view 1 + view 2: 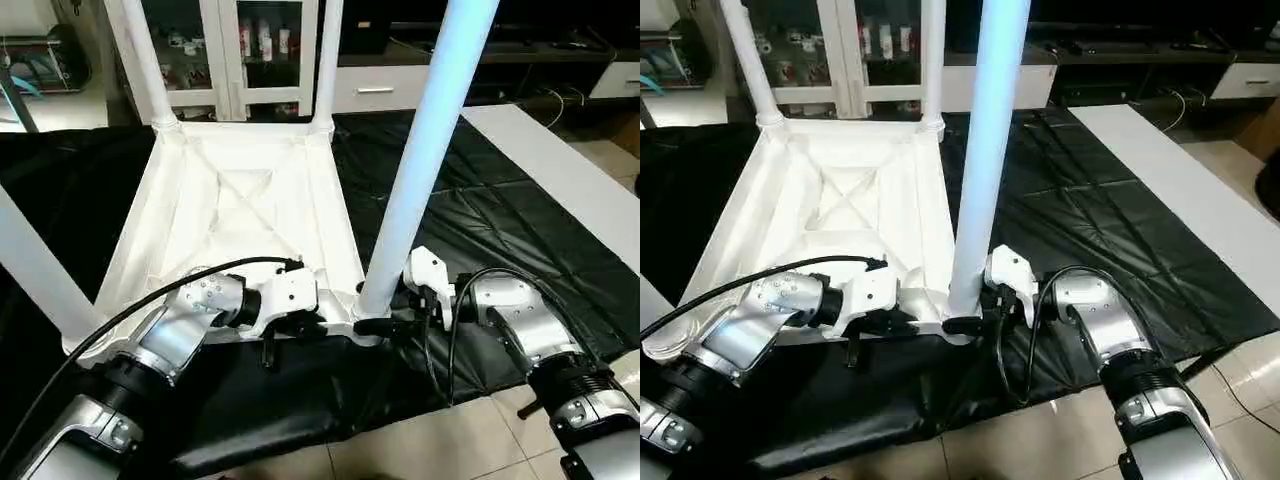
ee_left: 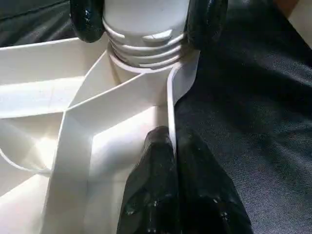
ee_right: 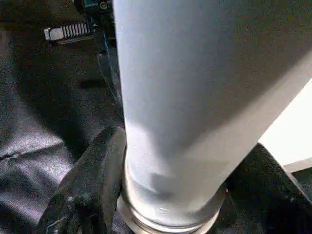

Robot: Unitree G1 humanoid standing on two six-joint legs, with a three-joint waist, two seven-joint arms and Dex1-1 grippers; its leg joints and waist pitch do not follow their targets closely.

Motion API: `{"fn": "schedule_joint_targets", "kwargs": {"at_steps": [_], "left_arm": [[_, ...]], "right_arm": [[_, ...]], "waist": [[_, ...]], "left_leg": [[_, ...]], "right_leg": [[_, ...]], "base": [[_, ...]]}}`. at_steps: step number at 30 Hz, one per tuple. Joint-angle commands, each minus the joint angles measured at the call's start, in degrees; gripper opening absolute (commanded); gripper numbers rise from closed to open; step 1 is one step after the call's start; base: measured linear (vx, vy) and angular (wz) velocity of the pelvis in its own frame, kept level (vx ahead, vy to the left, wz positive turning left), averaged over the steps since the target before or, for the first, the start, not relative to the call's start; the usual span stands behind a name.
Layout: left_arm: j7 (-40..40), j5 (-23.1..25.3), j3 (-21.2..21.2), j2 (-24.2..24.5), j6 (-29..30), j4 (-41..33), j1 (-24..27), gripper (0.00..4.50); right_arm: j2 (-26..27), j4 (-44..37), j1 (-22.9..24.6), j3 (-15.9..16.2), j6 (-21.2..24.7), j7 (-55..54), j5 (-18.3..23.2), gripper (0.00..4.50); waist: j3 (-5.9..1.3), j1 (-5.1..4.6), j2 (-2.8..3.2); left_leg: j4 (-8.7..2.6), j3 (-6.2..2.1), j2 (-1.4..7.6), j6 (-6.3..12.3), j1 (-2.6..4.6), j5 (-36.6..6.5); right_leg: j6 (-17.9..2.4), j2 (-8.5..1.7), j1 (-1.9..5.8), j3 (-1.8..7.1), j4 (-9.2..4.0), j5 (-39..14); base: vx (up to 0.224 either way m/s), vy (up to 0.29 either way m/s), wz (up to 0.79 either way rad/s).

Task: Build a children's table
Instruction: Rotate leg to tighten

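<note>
Left wrist view: left hand point(image 2: 171, 146) pinches tabletop point(image 2: 58, 107) rim; right hand point(image 3: 170, 195) clasps leg point(image 3: 195, 97), threads half hidden.

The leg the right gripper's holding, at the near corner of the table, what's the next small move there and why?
Probably keep twisting that leg further into its corner socket. The right gripper clasps the leg's base, and the left wrist view shows thread rings exposed above the socket, so it does not look fully seated. The left gripper pinches the tabletop rim, steadying it.
</note>
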Motion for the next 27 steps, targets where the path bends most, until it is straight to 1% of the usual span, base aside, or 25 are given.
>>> {"fn": "schedule_joint_targets", "kwargs": {"at_steps": [1,3,4,5,6,7,8,9,10,11,12,13,14,15,16,17,18,19,20,21,22,23,25,26,27], "left_arm": [[-0.83,-0.48,-1.30,-0.84,-0.02,1.20,0.89,0.00],[-0.05,-0.49,-0.92,-1.05,1.09,1.24,0.91,0.00],[1.46,-0.23,-0.37,-1.49,2.48,1.47,0.76,0.00],[2.79,-0.26,0.20,-2.15,3.52,1.71,0.60,0.00],[3.06,-0.27,0.33,-2.31,3.73,1.77,0.56,0.00],[4.98,-0.28,1.08,-3.45,5.21,2.09,0.25,0.00],[4.98,-0.28,1.08,-3.45,5.21,2.09,0.25,0.00],[7.66,0.16,1.62,-5.20,6.80,2.88,-0.52,0.00],[7.88,0.22,1.65,-5.34,6.90,2.97,-0.59,0.00],[11.91,1.90,1.78,-7.29,8.56,4.74,-2.00,0.00],[12.12,2.00,1.77,-7.39,8.65,4.85,-2.08,0.00],[15.44,3.58,1.82,-8.81,10.03,6.51,-3.25,0.00],[18.29,4.50,2.14,-10.08,11.65,7.92,-4.19,0.00],[24.47,6.15,2.82,-12.79,14.76,10.88,-6.11,0.00],[26.48,6.54,3.13,-13.63,15.31,11.81,-6.68,0.00],[32.85,6.91,4.57,-16.76,15.28,15.01,-8.71,0.00],[32.96,6.91,4.60,-16.82,15.27,15.07,-8.75,0.00],[40.35,5.74,7.44,-20.57,13.07,18.87,-11.01,0.00],[43.02,5.75,8.14,-21.74,11.55,20.50,-11.96,0.00],[45.36,5.58,8.97,-22.55,10.22,21.76,-12.69,0.00],[46.44,5.80,9.09,-22.78,9.10,22.45,-13.19,0.00],[47.16,6.13,9.26,-23.01,8.48,23.00,-13.56,0.00],[48.37,6.12,10.11,-23.39,7.20,23.46,-14.11,0.00],[48.26,6.22,10.17,-23.31,6.88,23.49,-14.26,0.00],[48.30,6.31,10.21,-23.27,6.52,23.76,-14.40,0.00]], "right_arm": [[0.28,1.18,-1.03,-1.97,1.70,-2.76,-0.54,2.63],[0.75,1.36,-0.91,-2.83,3.39,-4.09,0.23,2.63],[1.60,1.93,-0.79,-4.23,6.09,-7.09,1.12,2.63],[2.32,1.99,-0.49,-5.12,6.87,-9.08,1.68,2.63],[2.47,2.01,-0.43,-5.30,6.97,-9.48,1.80,2.63],[3.85,1.71,0.08,-6.61,7.78,-12.38,2.83,2.63],[3.85,1.71,0.08,-6.61,7.78,-12.38,2.83,2.63],[6.28,1.25,0.49,-8.48,8.92,-16.56,4.35,2.63],[6.49,1.22,0.51,-8.63,9.02,-16.92,4.48,2.63],[9.00,1.87,0.21,-9.98,9.59,-22.61,4.29,2.63],[9.12,1.94,0.18,-10.02,9.59,-22.93,4.22,2.61],[10.39,3.09,-0.38,-9.92,9.30,-27.92,2.06,2.60],[11.08,4.24,-0.92,-9.31,8.69,-31.92,-0.19,2.60],[12.67,6.95,-2.29,-8.88,8.35,-41.54,-3.91,2.59],[13.17,7.75,-2.70,-8.92,8.36,-44.35,-4.72,2.59],[15.37,10.30,-4.00,-9.67,8.23,-52.94,-5.98,2.59],[15.42,10.34,-4.02,-9.68,8.23,-53.08,-5.99,2.59],[18.14,12.01,-4.98,-9.75,7.29,-59.17,-6.72,2.59],[19.47,12.27,-5.22,-9.70,6.24,-60.75,-7.03,2.59],[20.42,12.41,-5.36,-9.70,5.36,-61.91,-7.25,2.59],[21.31,12.53,-5.50,-10.05,4.43,-63.12,-7.16,2.59],[21.95,12.65,-5.61,-10.38,3.87,-64.17,-7.19,2.59],[23.03,12.91,-5.96,-11.56,3.45,-65.09,-6.30,2.59],[23.49,12.88,-6.03,-12.18,2.72,-64.07,-5.37,2.59],[23.89,12.91,-6.11,-12.77,2.30,-63.37,-4.55,2.59]], "waist": [[-3.18,-0.13,-0.34],[-3.10,-0.13,-0.21],[-3.02,-0.17,-0.34],[-3.00,-0.25,-0.43],[-2.96,-0.30,-0.38],[-2.97,-0.49,-0.37],[-2.97,-0.45,-0.37],[-3.05,-0.64,-0.47],[-2.92,-0.65,-0.40],[-3.05,-0.96,-0.52],[-2.97,-1.08,-0.44],[-3.09,-1.15,-0.43],[-3.06,-1.37,-0.37],[-3.10,-1.46,-0.48],[-3.10,-1.72,-0.44],[-3.17,-1.70,-0.52],[-3.33,-1.71,-0.59],[-3.44,-1.55,-0.80],[-3.45,-1.43,-0.76],[-3.57,-1.28,-0.95],[-3.75,-0.93,-0.95],[-3.77,-0.79,-0.90],[-4.04,-0.86,-0.79],[-4.12,-0.87,-0.80],[-4.21,-0.87,-0.69]], "left_leg": [[-4.82,-1.18,2.25,1.48,0.60,-18.80],[-4.89,-1.23,2.25,1.37,0.61,-18.86],[-4.95,-1.25,2.24,1.13,0.63,-19.12],[-4.95,-1.29,2.22,0.93,0.59,-19.39],[-4.99,-1.32,2.19,0.71,0.60,-19.65],[-5.00,-1.48,2.13,0.07,0.51,-20.16],[-5.04,-1.55,2.13,-0.10,0.56,-20.11],[-4.99,-1.54,2.08,-0.14,0.52,-20.21],[-5.02,-1.47,2.07,-0.06,0.66,-20.46],[-4.99,-1.57,1.98,-0.24,0.50,-20.46],[-5.04,-1.59,2.03,-0.35,0.44,-20.40],[-4.92,-1.53,1.90,-0.59,0.66,-20.03],[-4.90,-1.50,1.90,-0.82,0.50,-20.05],[-4.91,-1.56,1.78,-0.98,0.40,-19.69],[-4.87,-1.57,1.66,-1.32,0.30,-19.15],[-4.88,-1.60,1.66,-1.49,0.26,-18.95],[-4.74,-1.58,1.48,-1.20,0.33,-18.84],[-4.66,-1.42,1.48,-0.63,0.45,-18.49],[-4.61,-1.32,1.46,-0.36,0.57,-18.23],[-4.55,-1.17,1.39,0.42,0.51,-17.73],[-4.48,-1.08,1.38,1.41,0.28,-15.49],[-4.41,-0.96,1.39,1.98,0.19,-14.32],[-4.24,-0.92,1.30,3.96,-0.38,-10.73],[-4.14,-0.82,1.27,4.54,-0.27,-10.01],[-3.95,-0.72,1.29,5.84,-0.17,-8.59]], "right_leg": [[-12.03,-2.36,1.72,1.61,-4.36,-22.28],[-11.95,-2.36,1.68,1.64,-4.37,-22.73],[-11.64,-2.34,1.63,1.59,-4.44,-23.71],[-11.36,-2.32,1.61,1.57,-4.46,-24.42],[-11.09,-2.37,1.61,1.57,-4.53,-25.24],[-10.06,-2.45,1.58,1.47,-4.73,-27.32],[-9.78,-2.51,1.53,1.44,-4.82,-27.68],[-9.44,-2.46,1.53,1.45,-4.86,-27.87],[-9.29,-2.46,1.30,1.53,-5.07,-28.19],[-8.96,-2.46,1.41,1.38,-5.11,-28.70],[-8.86,-2.49,1.25,1.43,-5.11,-28.77],[-8.81,-2.41,1.09,1.36,-5.20,-28.53],[-9.01,-2.45,1.02,1.40,-5.08,-28.40],[-8.81,-2.42,1.21,1.27,-5.18,-28.56],[-8.89,-2.39,1.20,1.22,-5.12,-28.32],[-8.70,-2.46,1.26,1.22,-5.18,-28.31],[-8.51,-2.54,1.27,1.16,-5.32,-28.36],[-8.38,-2.37,1.13,1.19,-5.41,-27.02],[-8.54,-2.30,1.05,1.23,-5.37,-25.91],[-8.89,-2.28,1.08,1.30,-5.27,-23.93],[-9.62,-2.31,1.46,1.32,-4.88,-20.40],[-9.96,-2.30,1.44,1.39,-4.73,-18.56],[-11.17,-2.33,2.23,1.33,-3.86,-12.99],[-11.47,-2.30,2.22,1.29,-3.84,-11.97],[-12.38,-2.34,2.26,1.35,-3.60,-9.76]], "base": [[0.000,0.000,0.00],[0.000,0.000,0.00],[0.000,0.000,0.00],[0.000,0.000,0.00],[0.000,0.000,0.00],[0.000,0.000,0.00],[0.000,0.000,0.00],[0.000,0.000,0.00],[0.000,0.000,0.00],[0.000,0.000,0.00],[0.000,0.000,0.00],[0.000,0.000,0.00],[0.000,0.000,0.00],[0.000,0.000,0.00],[0.000,0.000,0.00],[0.000,0.000,0.00],[0.000,0.000,0.00],[0.000,0.000,0.00],[0.000,0.000,0.00],[0.000,0.000,0.00],[0.000,0.000,0.00],[0.056,0.009,0.04],[0.058,0.002,0.00],[0.056,-0.007,-0.01],[0.051,-0.015,0.01]]}}
